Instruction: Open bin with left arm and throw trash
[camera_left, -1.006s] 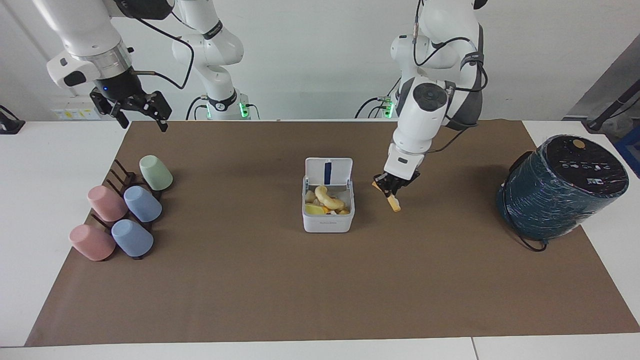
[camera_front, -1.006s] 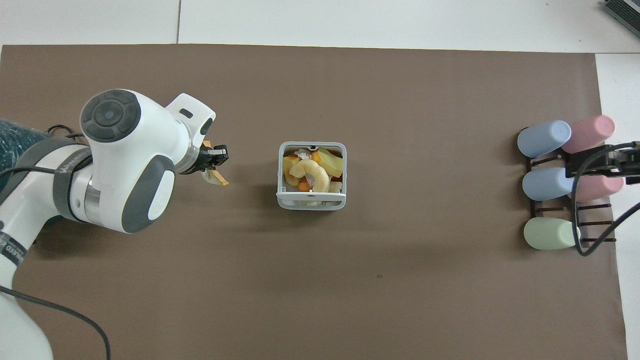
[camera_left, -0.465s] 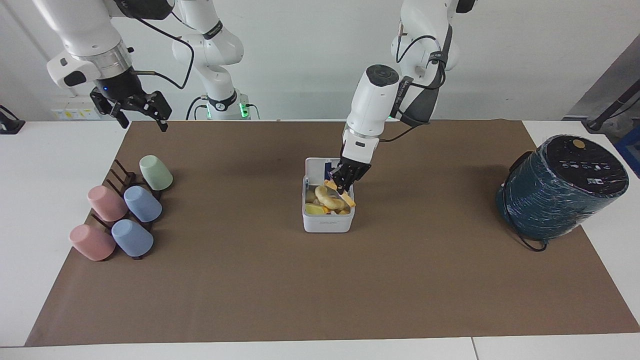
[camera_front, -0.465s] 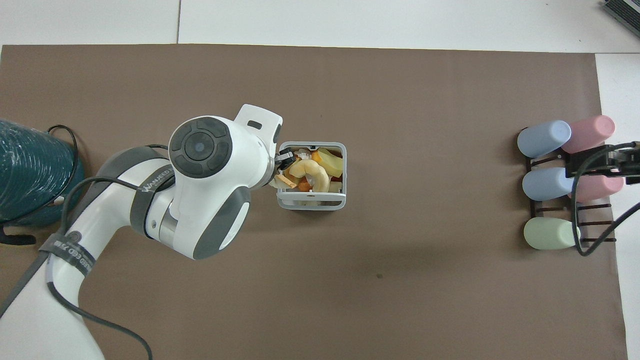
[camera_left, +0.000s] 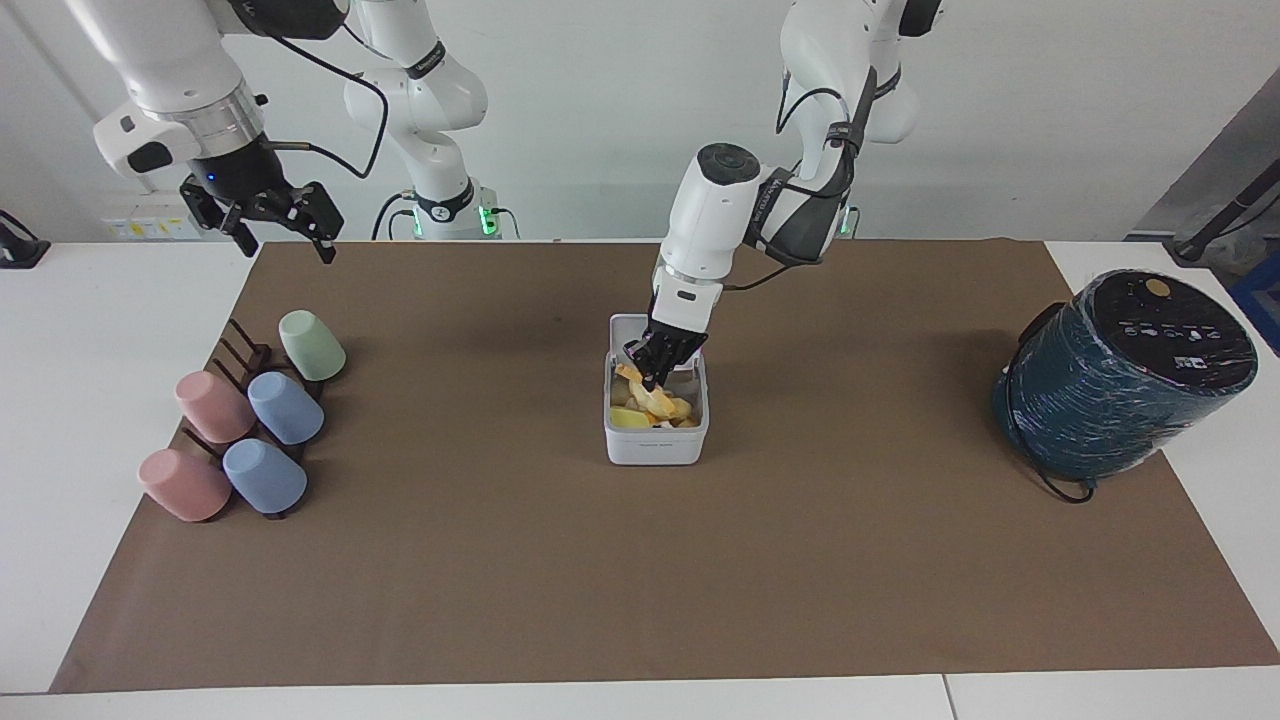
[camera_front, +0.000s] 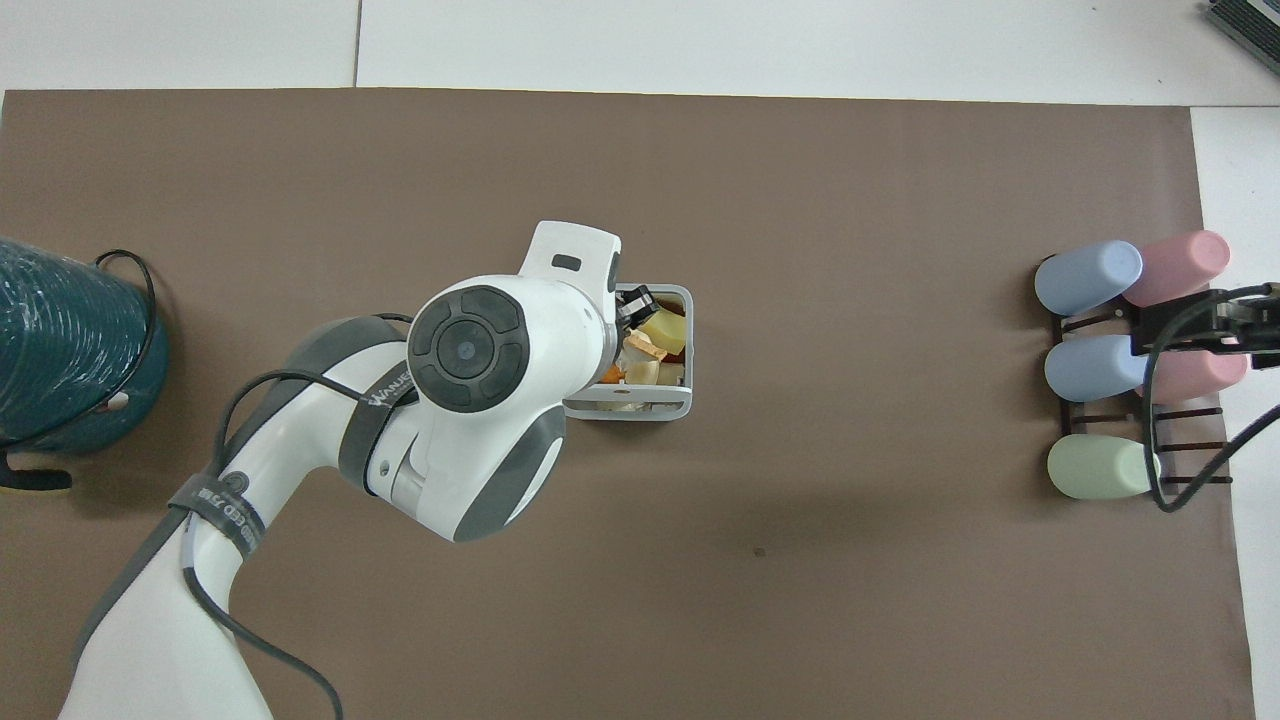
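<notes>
A: Over the open bin (camera_left: 655, 440), in the middle of the brown mat on the worktop (camera_left: 90, 330), the left end effector (camera_left: 655, 372) hangs just above the heap of trash (camera_left: 650, 405). An orange-edged scrap (camera_left: 633, 375) sits right at its tips; I judge the fingers are closed on it, though I would not swear it is not already lying on the pile.

B: And the lid?

A: Up, standing at the side of the bin nearer the robots, mostly hidden by the wrist. In the overhead view the left arm (camera_front: 470, 350) covers half the box.

B: What worries you from here?

A: Three things. The bin looks full, so a scrap let go onto the heap could slide over the rim onto the mat. The wrist is close to the raised lid; drawing back carelessly could knock it shut or shove the light box along the mat. And a soft, sticky peel may cling to a finger and ride out with it.

B: The other arm?

A: The right end effector (camera_left: 268, 215) waits in the air with its fingers spread, above the mat's edge near the rack of cups (camera_left: 245, 425). The dark teal cylinder (camera_left: 1125, 375) stands well apart, at the left arm's end of the worktop
</notes>
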